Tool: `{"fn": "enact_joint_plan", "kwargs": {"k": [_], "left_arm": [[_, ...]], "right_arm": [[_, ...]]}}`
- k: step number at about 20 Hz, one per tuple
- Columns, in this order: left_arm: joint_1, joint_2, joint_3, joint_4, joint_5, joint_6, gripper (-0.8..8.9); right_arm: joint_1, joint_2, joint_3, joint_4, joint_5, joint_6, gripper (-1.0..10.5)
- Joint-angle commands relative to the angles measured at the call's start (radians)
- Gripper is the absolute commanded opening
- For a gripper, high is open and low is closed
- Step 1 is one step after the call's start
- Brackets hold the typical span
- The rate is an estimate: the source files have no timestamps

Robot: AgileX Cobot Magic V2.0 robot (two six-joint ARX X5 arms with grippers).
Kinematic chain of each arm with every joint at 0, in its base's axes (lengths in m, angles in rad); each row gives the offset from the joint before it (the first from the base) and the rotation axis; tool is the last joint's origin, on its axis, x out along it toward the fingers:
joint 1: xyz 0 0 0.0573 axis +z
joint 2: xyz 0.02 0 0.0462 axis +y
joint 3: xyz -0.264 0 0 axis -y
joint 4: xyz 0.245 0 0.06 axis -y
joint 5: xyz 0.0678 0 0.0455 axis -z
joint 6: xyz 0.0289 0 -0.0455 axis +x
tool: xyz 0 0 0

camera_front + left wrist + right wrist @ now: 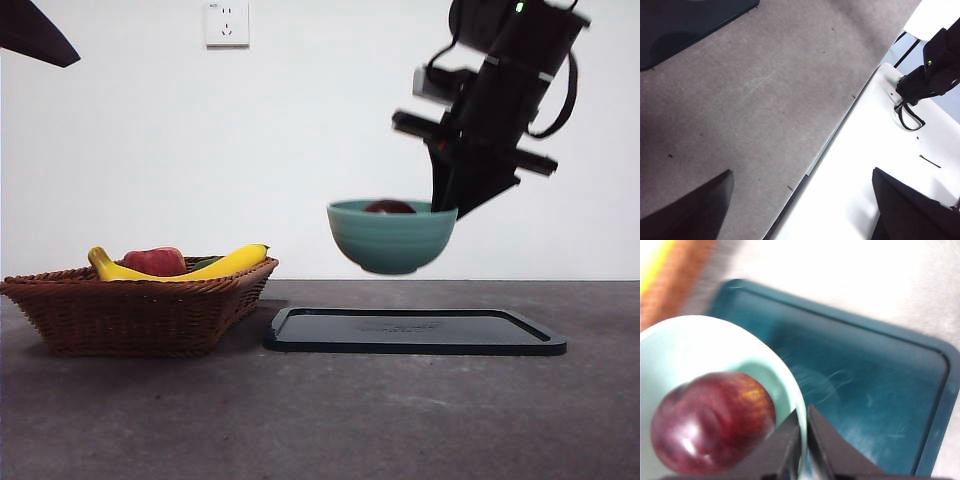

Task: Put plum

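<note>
The dark maroon plum [712, 422] lies inside the teal bowl [391, 237]; in the front view only the plum's top [390, 207] shows above the rim. My right gripper [803, 432] is shut on the bowl's rim [790, 390], one jaw inside and one outside, and holds the bowl in the air above the dark tray [415, 330]. In the front view the right gripper [447, 208] comes down from the upper right to the bowl's right edge. My left gripper [800, 210] stands open over the table's edge, holding nothing.
A wicker basket [140, 310] at the left holds a yellow banana [215, 266] and a red fruit [155, 261]. The tray [865, 400] lies flat under the bowl. A wall socket [227, 22] is on the back wall. A black tip [35, 35] shows at the top left corner.
</note>
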Motion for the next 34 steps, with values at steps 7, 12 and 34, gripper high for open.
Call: {"fn": "enact_joint_plan", "kwargs": {"k": [7,12,34], "left_arm": [[-0.005,0.005,0.010,0.003,0.005,0.005,4.33],[-0.005,0.005,0.010,0.004,0.005,0.005,4.33],[-0.005,0.005,0.010,0.005,0.005,0.005,4.33]], "right_arm": [[-0.024,0.177,0.043,0.064,-0.006,-0.014,0.1],[-0.024,0.192,0.044,0.062,-0.013,-0.015,0.1],[0.043,-0.692,-0.099,-0.311,-0.085,-0.078,1.7]]}}
